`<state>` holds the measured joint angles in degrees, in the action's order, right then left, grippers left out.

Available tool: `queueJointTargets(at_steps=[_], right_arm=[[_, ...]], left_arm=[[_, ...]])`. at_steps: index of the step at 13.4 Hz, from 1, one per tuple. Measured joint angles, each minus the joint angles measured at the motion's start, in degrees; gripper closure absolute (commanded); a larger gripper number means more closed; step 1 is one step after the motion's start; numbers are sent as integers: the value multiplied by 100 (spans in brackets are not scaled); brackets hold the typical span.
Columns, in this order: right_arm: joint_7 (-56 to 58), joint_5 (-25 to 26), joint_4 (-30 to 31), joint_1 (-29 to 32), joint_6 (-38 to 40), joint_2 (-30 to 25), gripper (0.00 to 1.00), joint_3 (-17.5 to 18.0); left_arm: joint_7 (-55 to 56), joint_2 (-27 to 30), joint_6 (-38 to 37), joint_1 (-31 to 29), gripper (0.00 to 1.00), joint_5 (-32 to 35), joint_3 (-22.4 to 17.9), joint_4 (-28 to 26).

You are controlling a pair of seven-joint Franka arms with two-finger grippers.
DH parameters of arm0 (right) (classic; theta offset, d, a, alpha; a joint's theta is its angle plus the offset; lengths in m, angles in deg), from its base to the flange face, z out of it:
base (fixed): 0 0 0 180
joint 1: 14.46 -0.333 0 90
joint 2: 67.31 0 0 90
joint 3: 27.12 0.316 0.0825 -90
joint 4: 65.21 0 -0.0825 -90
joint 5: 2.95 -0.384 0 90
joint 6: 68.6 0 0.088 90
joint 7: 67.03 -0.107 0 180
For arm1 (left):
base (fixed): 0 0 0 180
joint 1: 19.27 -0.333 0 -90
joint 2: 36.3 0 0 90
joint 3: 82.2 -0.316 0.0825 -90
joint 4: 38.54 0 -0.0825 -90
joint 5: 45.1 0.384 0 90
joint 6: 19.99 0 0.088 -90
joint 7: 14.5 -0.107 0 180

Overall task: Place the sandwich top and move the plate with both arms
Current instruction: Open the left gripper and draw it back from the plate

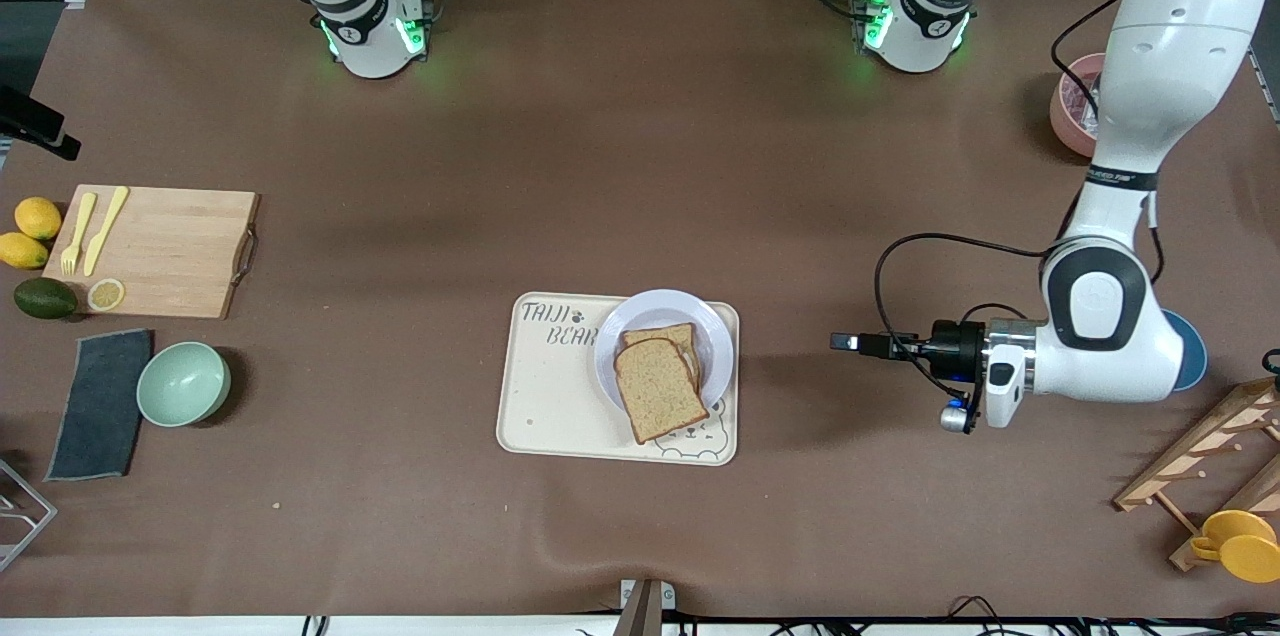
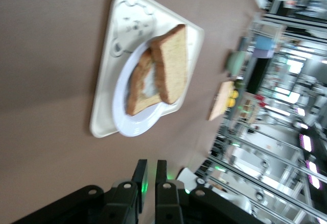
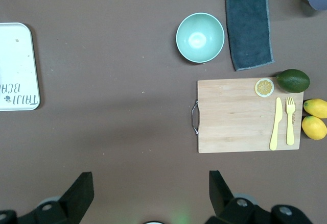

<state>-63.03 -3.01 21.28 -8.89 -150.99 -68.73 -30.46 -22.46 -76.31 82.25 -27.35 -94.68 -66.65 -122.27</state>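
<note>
The pale plate [image 1: 650,308] sits on the cream bear tray [image 1: 550,396] at mid-table. On it lies a bread slice [image 1: 668,336]. The sandwich top [image 1: 660,388] lies askew over that slice, overhanging the plate's rim onto the tray, nearer to the front camera. In the left wrist view the sandwich top [image 2: 173,66] leans on the lower slice [image 2: 139,83] over the plate [image 2: 127,122]. My left gripper [image 1: 845,342] hovers level beside the tray toward the left arm's end, slightly open and holding nothing; the left gripper [image 2: 151,172] points at the plate. My right gripper [image 3: 152,191] hangs open high over bare table.
Toward the right arm's end lie a wooden cutting board [image 1: 165,251] with fork, knife and lemon slice, lemons, an avocado, a green bowl [image 1: 183,383] and a grey cloth [image 1: 100,404]. A pink bowl [image 1: 1075,106], a wooden rack [image 1: 1210,456] and a yellow cup [image 1: 1240,544] stand toward the left arm's end.
</note>
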Motion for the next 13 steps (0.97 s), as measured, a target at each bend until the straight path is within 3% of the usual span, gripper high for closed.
queueJointTargets(at_steps=[5, 13], right_arm=[[0, 0, 0, 0, 0, 2, 0, 1], [0, 0, 0, -1, 0, 32, 0, 5]], left_arm=[[1054, 567, -115, 83, 87, 1301, 35, 113], [1814, 1745, -1307, 101, 85, 3609, 82, 131]])
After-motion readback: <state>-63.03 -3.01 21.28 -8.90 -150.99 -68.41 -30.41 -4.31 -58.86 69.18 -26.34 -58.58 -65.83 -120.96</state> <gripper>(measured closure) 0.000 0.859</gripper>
